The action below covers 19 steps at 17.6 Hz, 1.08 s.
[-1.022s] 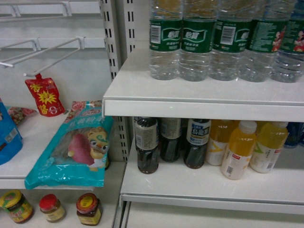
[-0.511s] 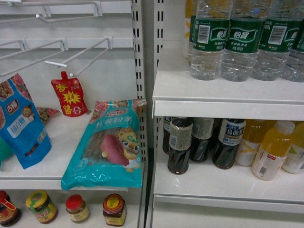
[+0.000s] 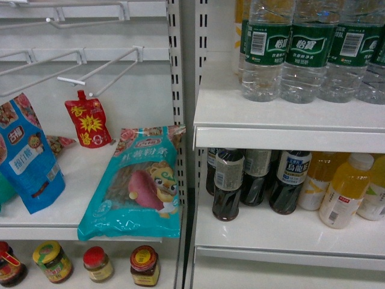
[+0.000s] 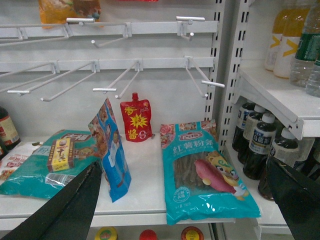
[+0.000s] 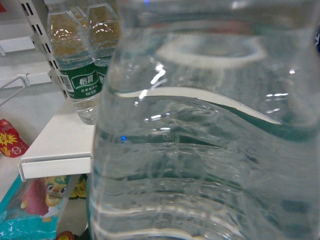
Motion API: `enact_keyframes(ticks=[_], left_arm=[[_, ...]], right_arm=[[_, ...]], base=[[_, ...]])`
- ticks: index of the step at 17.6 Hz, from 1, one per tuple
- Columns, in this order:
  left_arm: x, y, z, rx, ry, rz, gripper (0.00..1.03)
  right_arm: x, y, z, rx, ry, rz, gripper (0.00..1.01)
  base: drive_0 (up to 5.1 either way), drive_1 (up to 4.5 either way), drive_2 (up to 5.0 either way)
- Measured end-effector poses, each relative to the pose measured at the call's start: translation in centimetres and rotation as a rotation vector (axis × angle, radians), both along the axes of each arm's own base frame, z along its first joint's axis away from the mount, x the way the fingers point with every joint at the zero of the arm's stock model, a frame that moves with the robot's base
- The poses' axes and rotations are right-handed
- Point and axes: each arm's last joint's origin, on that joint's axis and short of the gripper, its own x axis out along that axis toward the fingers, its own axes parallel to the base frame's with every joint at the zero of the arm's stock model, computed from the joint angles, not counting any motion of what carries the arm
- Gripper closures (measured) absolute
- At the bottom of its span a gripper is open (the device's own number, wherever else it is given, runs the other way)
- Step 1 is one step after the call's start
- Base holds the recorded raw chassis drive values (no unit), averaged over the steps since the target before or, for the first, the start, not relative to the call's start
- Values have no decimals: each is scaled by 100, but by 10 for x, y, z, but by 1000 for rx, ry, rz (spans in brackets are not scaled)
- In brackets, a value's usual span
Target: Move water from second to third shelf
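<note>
Overall, the white shelving unit [image 3: 289,114] filled every view, its right bay holding drinks and its left bay holding snack packs under bare wire hooks [image 4: 200,75]. On the upper board of the right bay stood a row of water bottles [image 3: 307,51], clear and ribbed with green labels, close together and upright. One more water bottle [image 5: 210,150] filled nearly the whole right wrist view, so near the lens that only its clear ribbed wall and a band of green showed; the right gripper itself was out of sight, and whether it held this bottle could not be told. Behind it, two of the row's bottles stood at the shelf's left end.

On the board below stood dark drink bottles [image 3: 228,183] at the left and yellow juice bottles [image 3: 343,189] at the right. In the left bay lay a teal noodle pack [image 3: 138,186] with a cartoon sweet potato, its lower edge overhanging the shelf front. Beside it stood a blue snack bag [image 3: 27,156], and a red spouted sauce pouch [image 3: 87,120] leaned against the back panel. Small jars [image 3: 99,264] sat on the lowest shelf.

The left gripper [image 4: 190,200] hung in front of the left bay, its two dark fingers [image 4: 70,205] spread wide apart with nothing between them.
</note>
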Motion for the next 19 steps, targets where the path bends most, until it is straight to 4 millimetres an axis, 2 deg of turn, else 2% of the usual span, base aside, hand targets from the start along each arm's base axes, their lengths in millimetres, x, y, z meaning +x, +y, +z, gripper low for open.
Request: enact_keyframes(ticks=[6,9,15,19], left_arm=[[0,0,0,0,0,0,5],[0,0,0,0,0,0,5],[0,0,0,0,0,0,5],[0,0,0,0,0,0,5]], right_arm=[[1,-1,0,-12,3,26,58],[12,-5,1,-32,-4,50,58],[58,-5,21,-76,-63,53,58],[95,6,27,-86,-66,89,58]], base=[[0,0,0],[0,0,0],[0,0,0],[0,0,0]])
